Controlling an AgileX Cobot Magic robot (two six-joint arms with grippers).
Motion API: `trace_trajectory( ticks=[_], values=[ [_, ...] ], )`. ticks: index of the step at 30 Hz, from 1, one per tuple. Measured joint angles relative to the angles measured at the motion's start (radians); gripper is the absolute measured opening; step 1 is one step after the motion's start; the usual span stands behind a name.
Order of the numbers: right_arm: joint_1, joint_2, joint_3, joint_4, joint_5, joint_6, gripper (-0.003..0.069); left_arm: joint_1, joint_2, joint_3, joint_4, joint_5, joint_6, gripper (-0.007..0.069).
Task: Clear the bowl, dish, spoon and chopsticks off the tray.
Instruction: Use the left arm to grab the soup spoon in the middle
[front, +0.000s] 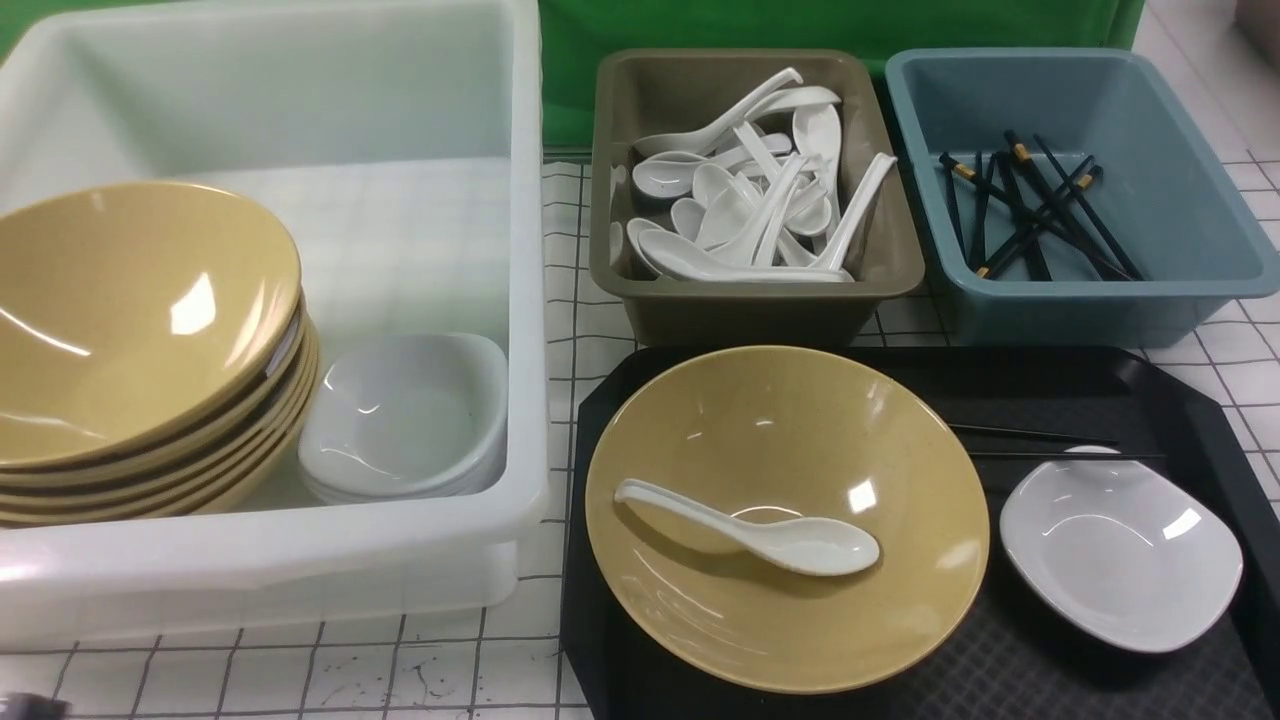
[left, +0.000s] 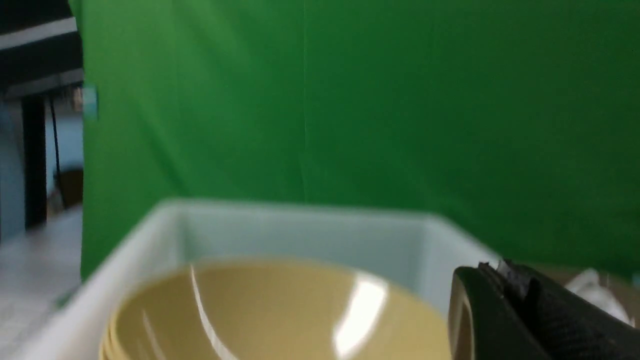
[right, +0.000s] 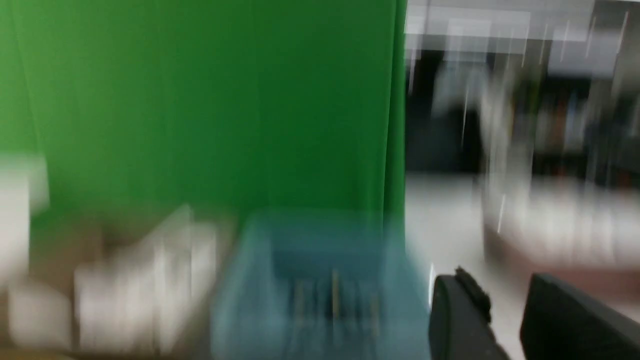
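A white tub (front: 525, 300) at nine o'clock holds stacked yellow bowls (front: 130, 320) and white dishes (front: 405, 415); olive bin (front: 740, 310) of spoons (front: 750, 200) at twelve, blue bin (front: 1185, 215) of chopsticks (front: 1030, 210) at two.

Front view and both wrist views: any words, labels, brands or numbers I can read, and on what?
None readable.
Front view: the white tub, olive bin, blue bin, tray, bowl, dish and spoon show no print.
Left wrist view: a small pale patch beside the green backdrop is too blurred to read.
Right wrist view: motion blur, nothing legible.
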Motion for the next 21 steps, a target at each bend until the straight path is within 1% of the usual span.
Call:
trace_trajectory(
  ticks=[1,2,3,5,6,8,9,10,11,12,13,14,15,16,17,18,19,20,21],
  values=[
    [0.000,0.000,0.000,0.000,-0.078,0.026,0.0236,0.000,0.000,0.000,0.000,-0.066,0.000,-0.0006],
    [0.000,0.000,0.000,0.000,-0.228,0.135,0.0236,0.000,0.000,0.000,0.002,-0.194,0.001,-0.0006],
    [0.000,0.000,0.000,0.000,-0.300,0.194,0.0236,0.000,0.000,0.000,0.002,-0.257,0.001,-0.0006],
    [0.000,0.000,0.000,0.004,-0.394,0.258,0.0236,0.000,0.000,0.000,0.002,-0.368,-0.005,-0.0006],
    [0.000,0.000,0.000,0.007,-0.475,0.295,0.0236,0.000,0.000,0.000,0.003,-0.467,-0.023,-0.0006],
    [0.000,0.000,0.000,0.015,-0.536,0.331,0.0236,0.000,0.000,0.000,0.001,-0.611,-0.078,-0.0006],
    [0.000,0.000,-0.007,0.015,-0.538,0.342,0.0236,0.000,0.000,-0.005,-0.002,-0.649,-0.112,-0.0006],
    [0.000,0.000,-0.013,0.015,-0.525,0.347,0.0236,0.000,0.000,-0.020,-0.004,-0.648,-0.133,-0.0006],
    [0.000,0.000,-0.051,0.015,-0.466,0.345,0.0234,0.000,0.000,-0.057,-0.005,-0.611,-0.162,-0.0006],
    [0.000,0.000,-0.114,0.015,-0.367,0.328,0.0223,0.000,0.000,-0.101,-0.005,-0.557,-0.181,-0.0006],
    [0.000,0.001,-0.193,0.015,-0.265,0.292,0.0209,0.000,0.010,-0.203,0.003,-0.442,-0.189,-0.0006],
    [0.000,0.003,-0.208,0.015,-0.223,0.285,0.0202,0.000,0.013,-0.203,0.004,-0.419,-0.189,-0.0006],
    [0.000,0.013,-0.266,0.015,-0.138,0.243,0.0185,0.000,0.029,-0.287,0.011,-0.326,-0.187,-0.0006],
    [0.000,0.040,-0.352,0.015,-0.019,0.194,0.0155,0.000,0.066,-0.374,0.026,-0.182,-0.177,-0.0006],
    [0.000,0.098,-0.458,0.015,0.122,0.109,0.0115,0.000,0.135,-0.508,0.039,-0.011,-0.154,-0.0006],
    [0.000,0.117,-0.481,0.009,0.156,0.089,0.0105,0.000,0.166,-0.566,0.045,0.043,-0.147,-0.0006],
    [0.000,0.200,-0.568,0.009,0.297,0.016,0.0073,0.000,0.232,-0.638,0.052,0.131,-0.135,-0.0006],
    [0.000,0.259,-0.612,0.009,0.387,-0.024,0.0058,0.000,0.303,-0.689,0.053,0.197,-0.128,-0.0006],
    [0.000,0.319,-0.653,0.009,0.493,-0.058,0.0048,0.000,0.375,-0.718,0.053,0.222,-0.124,-0.0006]
  ],
)
